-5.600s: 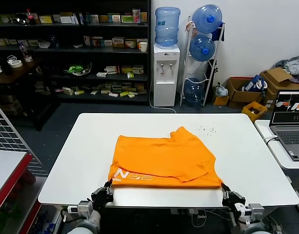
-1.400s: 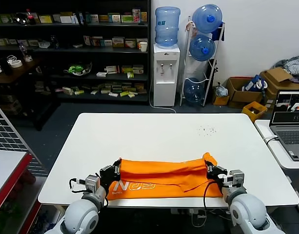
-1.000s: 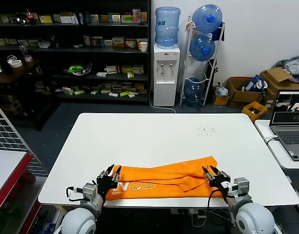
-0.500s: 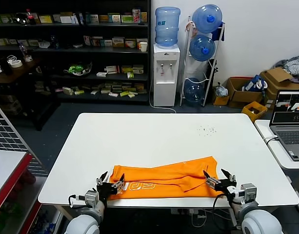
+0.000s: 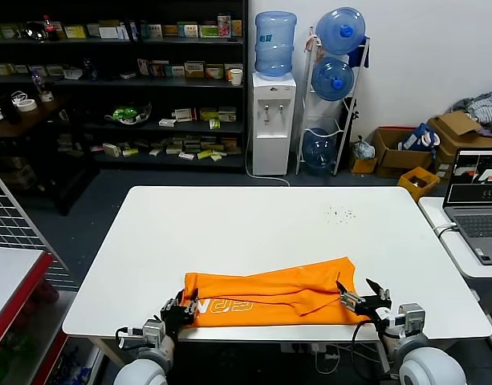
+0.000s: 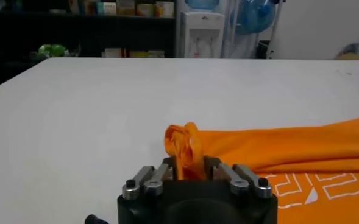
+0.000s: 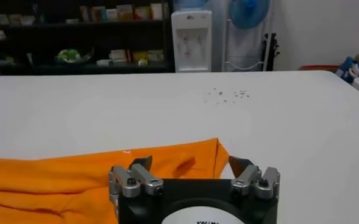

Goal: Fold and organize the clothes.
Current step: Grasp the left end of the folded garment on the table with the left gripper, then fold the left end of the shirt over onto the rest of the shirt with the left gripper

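The orange T-shirt (image 5: 270, 290) lies folded into a long strip near the table's front edge, with its white lettering (image 5: 229, 306) on the left part. My left gripper (image 5: 181, 307) sits at the strip's left end. In the left wrist view it (image 6: 188, 167) is closing on a bunched-up corner of the T-shirt (image 6: 184, 141). At the strip's right end my right gripper (image 5: 355, 290) stands open. The right wrist view shows its jaws (image 7: 190, 163) spread wide, and the T-shirt's corner (image 7: 191, 155) lies flat between them, not held.
The white table (image 5: 246, 224) has bare surface behind the shirt, with small dark specks (image 5: 339, 213) at the back right. A laptop (image 5: 478, 200) stands on a side table to the right. Shelves and water bottles stand far behind.
Both grippers have drawn back toward the table's front edge. The right one has opened wider and let the shirt's right end lie flat. The left one opened, then began closing on the left corner.
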Action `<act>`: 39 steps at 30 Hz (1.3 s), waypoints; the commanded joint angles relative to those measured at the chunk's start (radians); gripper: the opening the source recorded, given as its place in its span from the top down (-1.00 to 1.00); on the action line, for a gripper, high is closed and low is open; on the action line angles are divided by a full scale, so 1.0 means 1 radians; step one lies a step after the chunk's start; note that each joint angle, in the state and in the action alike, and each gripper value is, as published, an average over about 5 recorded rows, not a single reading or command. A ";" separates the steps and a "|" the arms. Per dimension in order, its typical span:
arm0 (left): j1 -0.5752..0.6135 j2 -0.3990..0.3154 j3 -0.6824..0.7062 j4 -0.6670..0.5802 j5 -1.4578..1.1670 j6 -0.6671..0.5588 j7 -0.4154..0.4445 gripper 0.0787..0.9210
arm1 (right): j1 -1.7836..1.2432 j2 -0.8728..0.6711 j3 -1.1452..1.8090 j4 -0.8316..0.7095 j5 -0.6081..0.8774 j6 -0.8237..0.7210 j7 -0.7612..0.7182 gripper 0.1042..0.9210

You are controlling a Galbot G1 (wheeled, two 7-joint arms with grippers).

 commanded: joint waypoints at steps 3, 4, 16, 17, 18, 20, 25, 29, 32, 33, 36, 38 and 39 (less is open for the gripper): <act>0.005 -0.003 -0.002 -0.041 -0.019 -0.009 -0.015 0.57 | -0.002 0.006 0.002 -0.007 0.000 0.008 0.001 -0.76; 0.007 0.000 -0.003 -0.057 -0.021 -0.007 -0.017 0.66 | 0.001 0.008 0.001 -0.009 0.000 0.008 0.001 -0.76; 0.096 0.188 -0.198 -0.221 -0.146 0.045 -0.029 0.88 | 0.023 0.019 -0.009 -0.028 -0.003 0.015 0.006 -0.76; 0.105 0.217 -0.225 -0.214 -0.166 0.045 -0.028 0.88 | 0.026 0.019 -0.012 -0.029 -0.003 0.015 0.006 -0.76; 0.114 0.245 -0.250 -0.204 -0.185 0.045 -0.027 0.88 | 0.028 0.020 -0.014 -0.030 -0.003 0.016 0.007 -0.76; 0.131 0.309 -0.300 -0.175 -0.225 0.046 -0.026 0.88 | 0.032 0.022 -0.018 -0.031 -0.004 0.015 0.008 -0.76; 0.152 0.447 -0.393 -0.082 -0.268 0.035 -0.022 0.88 | 0.040 0.027 -0.026 -0.032 -0.006 0.015 0.010 -0.76; 0.153 0.520 -0.443 -0.016 -0.280 0.026 -0.021 0.88 | 0.043 0.035 -0.030 -0.035 -0.011 0.015 0.011 -0.76; 0.153 0.531 -0.451 -0.018 -0.281 0.026 -0.029 0.88 | 0.045 0.048 -0.034 -0.039 -0.019 0.015 0.011 -0.76; 0.156 0.525 -0.445 -0.040 -0.281 0.028 -0.034 0.88 | 0.045 0.053 -0.035 -0.040 -0.023 0.015 0.011 -0.76; 0.162 0.474 -0.388 -0.152 -0.288 0.056 -0.059 0.88 | 0.044 0.068 -0.038 -0.039 -0.033 0.013 0.013 -0.76; 0.149 0.407 -0.321 -0.230 -0.307 0.099 -0.085 0.88 | 0.039 0.076 -0.038 -0.035 -0.040 0.011 0.016 -0.76; 0.136 0.369 -0.282 -0.264 -0.323 0.123 -0.101 0.88 | 0.036 0.078 -0.037 -0.033 -0.043 0.010 0.017 -0.76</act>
